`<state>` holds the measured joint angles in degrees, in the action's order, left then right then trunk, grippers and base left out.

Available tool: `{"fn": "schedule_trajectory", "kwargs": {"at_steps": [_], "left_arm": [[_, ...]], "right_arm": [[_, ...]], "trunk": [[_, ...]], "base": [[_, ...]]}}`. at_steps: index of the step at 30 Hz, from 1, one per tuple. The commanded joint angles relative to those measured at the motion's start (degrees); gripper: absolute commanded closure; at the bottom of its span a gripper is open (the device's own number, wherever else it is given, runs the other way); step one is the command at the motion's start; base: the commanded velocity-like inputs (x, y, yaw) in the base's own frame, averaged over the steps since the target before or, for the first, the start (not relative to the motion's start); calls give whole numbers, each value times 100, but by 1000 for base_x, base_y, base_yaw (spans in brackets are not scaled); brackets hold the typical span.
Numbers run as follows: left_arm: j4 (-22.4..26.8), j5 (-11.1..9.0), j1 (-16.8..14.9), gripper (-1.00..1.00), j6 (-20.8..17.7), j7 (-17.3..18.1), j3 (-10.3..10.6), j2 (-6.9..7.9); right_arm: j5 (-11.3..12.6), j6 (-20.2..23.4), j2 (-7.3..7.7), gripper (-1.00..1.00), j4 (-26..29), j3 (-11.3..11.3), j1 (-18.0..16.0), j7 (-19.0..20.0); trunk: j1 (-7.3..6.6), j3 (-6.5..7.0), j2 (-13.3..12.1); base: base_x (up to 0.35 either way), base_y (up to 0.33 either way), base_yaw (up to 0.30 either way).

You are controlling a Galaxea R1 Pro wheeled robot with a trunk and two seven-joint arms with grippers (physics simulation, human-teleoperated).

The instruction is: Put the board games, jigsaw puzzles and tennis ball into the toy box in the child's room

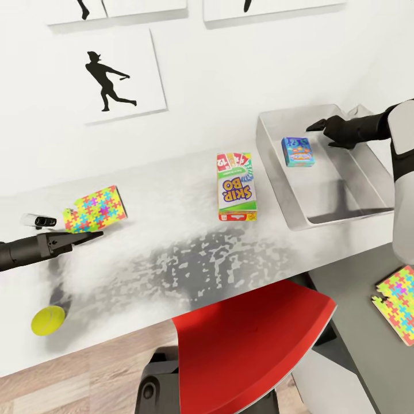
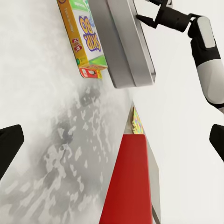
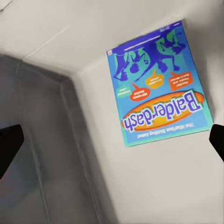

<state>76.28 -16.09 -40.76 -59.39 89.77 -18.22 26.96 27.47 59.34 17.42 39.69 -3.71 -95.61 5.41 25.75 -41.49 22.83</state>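
Observation:
The grey toy box (image 1: 339, 198) stands at the table's right end, with a blue Balderdash board game (image 1: 297, 152) lying flat inside it. My right gripper (image 1: 314, 125) hovers open just above that game (image 3: 158, 86), holding nothing. A Skip-Bo board game (image 1: 236, 187) lies mid-table, left of the box. At the left, a colourful jigsaw puzzle (image 1: 95, 208) leans tilted, and my left gripper (image 1: 92, 235) is open right in front of it, empty. A yellow tennis ball (image 1: 48, 319) rests near the table's front left edge. A second jigsaw puzzle (image 1: 398, 302) lies on a grey surface at lower right.
A red chair (image 1: 247, 345) is tucked under the table's front edge, below the Skip-Bo game. A small white object (image 1: 39, 220) sits left of the leaning puzzle. White wall with silhouette pictures (image 1: 112, 80) backs the table.

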Motion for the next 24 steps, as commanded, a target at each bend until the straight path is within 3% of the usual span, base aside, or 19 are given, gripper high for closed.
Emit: {"fn": "schedule_trajectory", "kwargs": {"at_steps": [1, 11, 24], "left_arm": [[3, 4, -2, -100, -61, 23, 1, 2], [1, 1, -2, -100, -61, 23, -2, 8], [1, 1, -2, -100, -61, 23, -13, 11]], "right_arm": [[-60, 24, -2, -100, 14, -17, -4, 57], [-66, 25, -2, -100, 71, -16, 28, 57], [-63, 35, -2, -100, 203, -8, 39, 57]], "trunk": [[4, -1, 9], [4, 83, 9], [4, 206, 9]], "base": [[-22, 0, 0], [-178, 0, 0], [-27, 0, 0]]}}
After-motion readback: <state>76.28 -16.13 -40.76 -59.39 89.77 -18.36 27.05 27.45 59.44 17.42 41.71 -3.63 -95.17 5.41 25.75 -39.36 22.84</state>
